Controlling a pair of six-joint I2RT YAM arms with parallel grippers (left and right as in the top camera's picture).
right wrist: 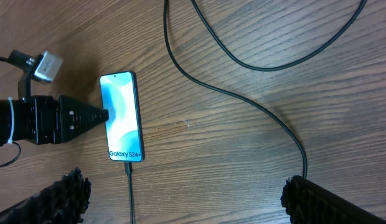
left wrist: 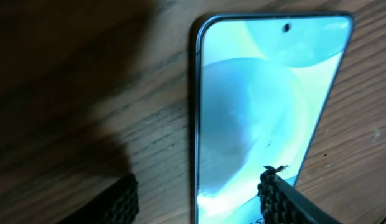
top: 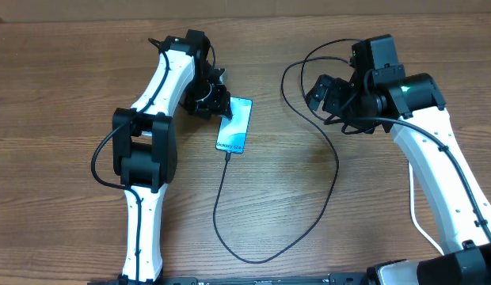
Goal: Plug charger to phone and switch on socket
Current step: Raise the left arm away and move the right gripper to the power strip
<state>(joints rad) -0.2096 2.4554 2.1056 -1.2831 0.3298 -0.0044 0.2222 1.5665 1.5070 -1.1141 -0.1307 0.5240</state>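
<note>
The phone (top: pixel 234 125) lies flat on the wooden table (top: pixel 71 63), a bit left of the middle, with its screen lit up. The thin black charger wire (top: pixel 337 170) looks plugged into the phone's near end. From there it runs in a big loop toward the near side, then away to the far right. I cannot see its plug end or the socket.

The left gripper (top: pixel 220 105) is right at the phone's left side. Its jaws are partly apart and hold nothing. One finger (left wrist: pixel 283 199) is over the glass and the other is over the table. The right gripper (right wrist: pixel 193 199) hangs above the wire on the right, with its jaws wide and empty.

The phone is likely light, hard and slippery. Its glass could crack, so take it by its long edges. The wire is soft and floppy, so hold it close to the plug.
</note>
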